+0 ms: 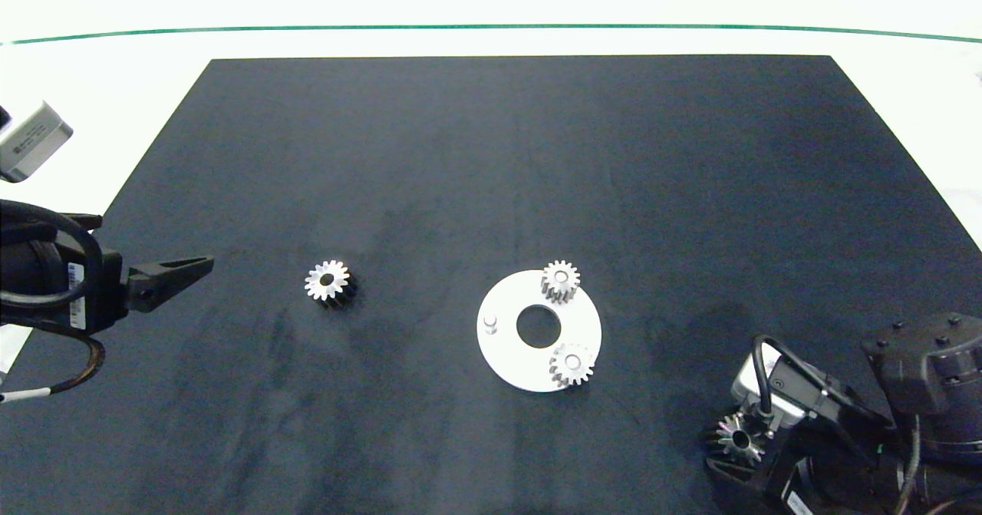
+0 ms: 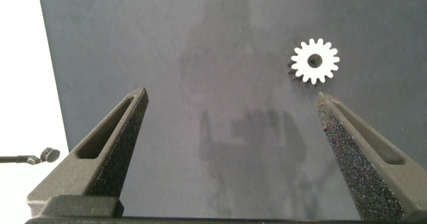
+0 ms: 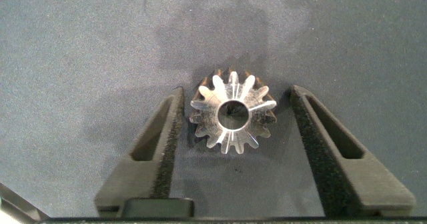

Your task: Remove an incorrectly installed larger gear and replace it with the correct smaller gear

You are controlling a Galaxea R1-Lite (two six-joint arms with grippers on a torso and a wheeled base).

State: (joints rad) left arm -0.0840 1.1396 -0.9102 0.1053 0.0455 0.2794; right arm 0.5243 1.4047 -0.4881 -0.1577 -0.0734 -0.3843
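Silver-toothed, dark-sided, the larger gear (image 3: 232,113) lay flat on the mat's five-o'clock corner.
The right gripper (image 3: 233,134) stood spread around it, not touching; the left gripper (image 2: 230,141) gaped idle at nine o'clock.

Robot test bench, black mat (image 1: 491,154) on white table (image 1: 115,100), loose gears, white mounting disc (image 1: 506,354)

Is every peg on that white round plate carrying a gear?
No. The white plate carries two small gears, but its third peg stands bare.
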